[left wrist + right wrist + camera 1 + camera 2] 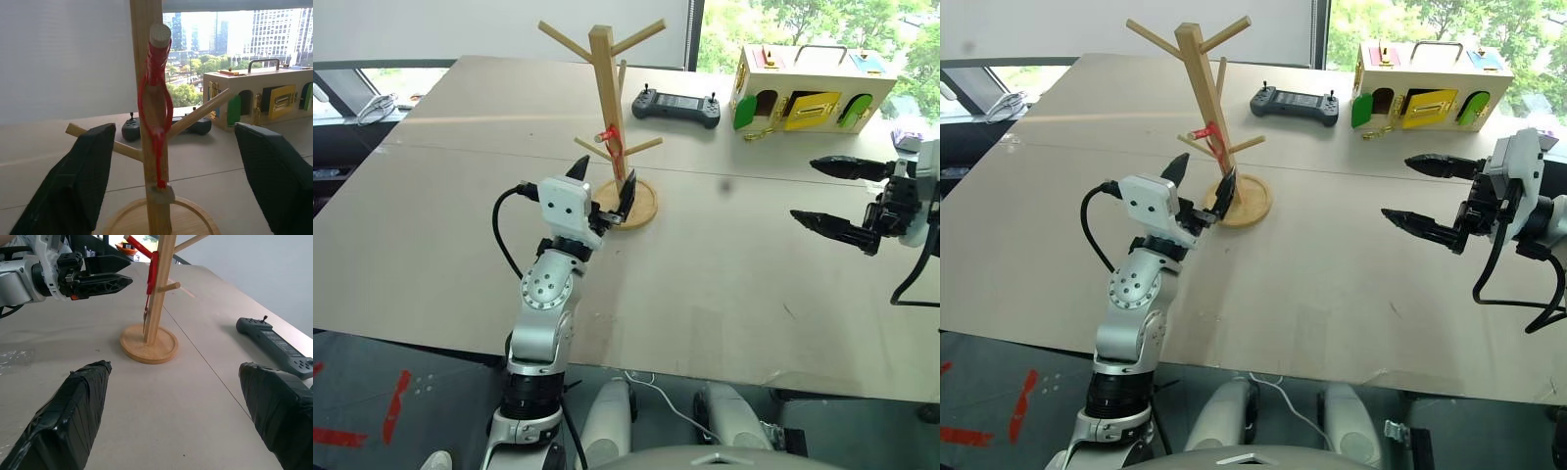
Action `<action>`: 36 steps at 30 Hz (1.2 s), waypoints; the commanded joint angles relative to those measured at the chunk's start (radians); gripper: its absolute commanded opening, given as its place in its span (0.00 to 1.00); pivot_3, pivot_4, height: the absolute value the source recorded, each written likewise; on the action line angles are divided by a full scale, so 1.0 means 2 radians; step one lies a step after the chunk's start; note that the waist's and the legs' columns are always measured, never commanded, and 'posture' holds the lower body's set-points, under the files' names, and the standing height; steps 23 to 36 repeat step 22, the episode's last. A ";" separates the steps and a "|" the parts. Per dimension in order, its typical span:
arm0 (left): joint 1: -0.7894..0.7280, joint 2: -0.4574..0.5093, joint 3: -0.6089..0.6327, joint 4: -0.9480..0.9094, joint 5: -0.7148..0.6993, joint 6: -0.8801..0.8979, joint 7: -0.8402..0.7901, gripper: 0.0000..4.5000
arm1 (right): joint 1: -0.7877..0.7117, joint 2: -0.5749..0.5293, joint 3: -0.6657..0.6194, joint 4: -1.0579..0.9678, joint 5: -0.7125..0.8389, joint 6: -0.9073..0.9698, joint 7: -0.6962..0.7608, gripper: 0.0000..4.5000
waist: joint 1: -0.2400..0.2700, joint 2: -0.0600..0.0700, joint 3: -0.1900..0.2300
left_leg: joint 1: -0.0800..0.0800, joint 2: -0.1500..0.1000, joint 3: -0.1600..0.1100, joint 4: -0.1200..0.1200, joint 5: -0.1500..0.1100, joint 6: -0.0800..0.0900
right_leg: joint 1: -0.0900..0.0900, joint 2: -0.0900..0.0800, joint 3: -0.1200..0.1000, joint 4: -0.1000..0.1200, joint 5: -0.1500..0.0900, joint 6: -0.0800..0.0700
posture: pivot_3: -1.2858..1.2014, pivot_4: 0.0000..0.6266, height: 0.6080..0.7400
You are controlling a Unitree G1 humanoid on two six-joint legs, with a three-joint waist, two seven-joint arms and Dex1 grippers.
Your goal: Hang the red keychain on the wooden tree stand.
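Reaching forward over the near half of the table (724, 294), the left gripper (604, 188) has its two black fingers spread apart with nothing between them, both fingertips just short of the post of the wooden tree stand (607, 88) and well above its round disc base. Off to the right, well apart from the stand, the right gripper (827, 194) hovers above the tabletop with its fingers also spread wide and empty, pointing toward the left. Just beyond the left gripper, the red keychain (155, 105) hangs on the stand: its loop is hooked over a short peg at mid height and drapes down along the square post, with the small metal clasp at its low end resting against the wood just above the base. Farther back on the table, behind the stand and to its right, lies a dark handheld controller (675, 106). Beyond that, near the far right edge, stands a wooden box (813, 88) with green and yellow doors.
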 commanded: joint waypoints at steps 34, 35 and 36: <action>0.059 0.012 0.103 0.171 0.013 -0.077 0.063 0.99 | 0.096 0.347 0.049 0.126 -0.267 -0.244 -0.437 1.00 | -0.001 0.000 0.000 | 0.000 0.000 0.000 -0.001 0.000 0.000 | 0.000 0.000 0.000 0.000 0.000 0.000 | 0.52 0.24 1.00; 0.059 0.012 0.103 0.171 0.013 -0.077 0.063 0.99 | 0.096 0.347 0.049 0.126 -0.267 -0.244 -0.437 1.00 | -0.001 0.000 0.000 | 0.000 0.000 0.000 -0.001 0.000 0.000 | 0.000 0.000 0.000 0.000 0.000 0.000 | 0.52 0.24 1.00; 0.059 0.012 0.103 0.171 0.013 -0.077 0.063 0.99 | 0.096 0.347 0.049 0.126 -0.267 -0.244 -0.437 1.00 | -0.001 0.000 0.000 | 0.000 0.000 0.000 -0.001 0.000 0.000 | 0.000 0.000 0.000 0.000 0.000 0.000 | 0.52 0.24 1.00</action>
